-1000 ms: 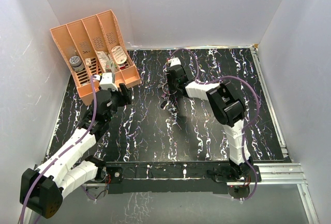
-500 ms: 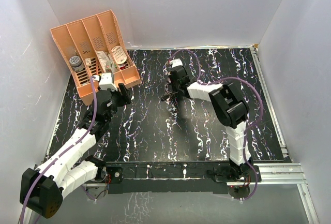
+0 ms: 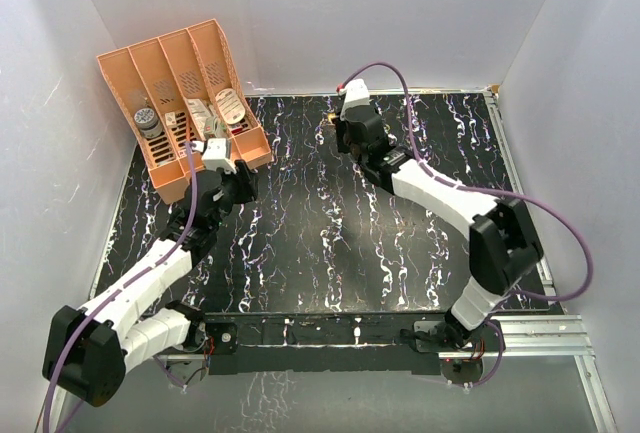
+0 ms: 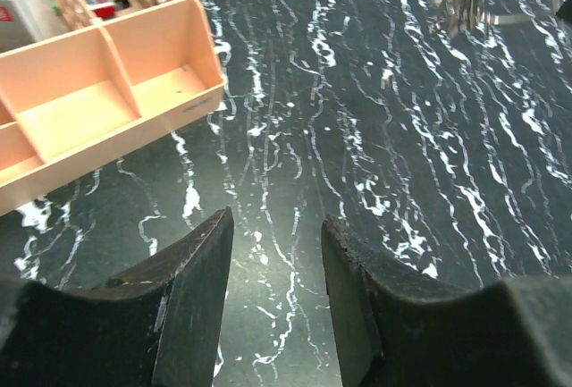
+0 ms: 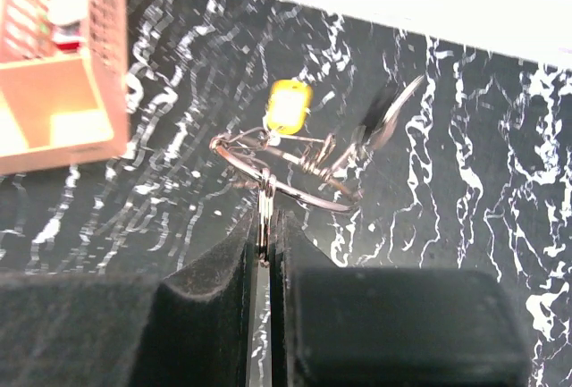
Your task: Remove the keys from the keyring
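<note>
Keyring (image 5: 286, 181) is a thin silvery wire loop, with the yellow key (image 5: 288, 105) and the black key (image 5: 380, 117) (blurry) hanging off its far side. It sits well to the right of the orange organiser (image 3: 185, 103). My right gripper (image 5: 265, 253) is pinched tight edge-on onto the wire, I'd say to leave the keys free for the other arm. My left gripper (image 4: 273, 253), jaws moderately apart and empty, hovers just in front of the organiser.

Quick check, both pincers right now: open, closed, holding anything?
Left pincer: open, holding nothing.
Right pincer: closed on the keyring.
</note>
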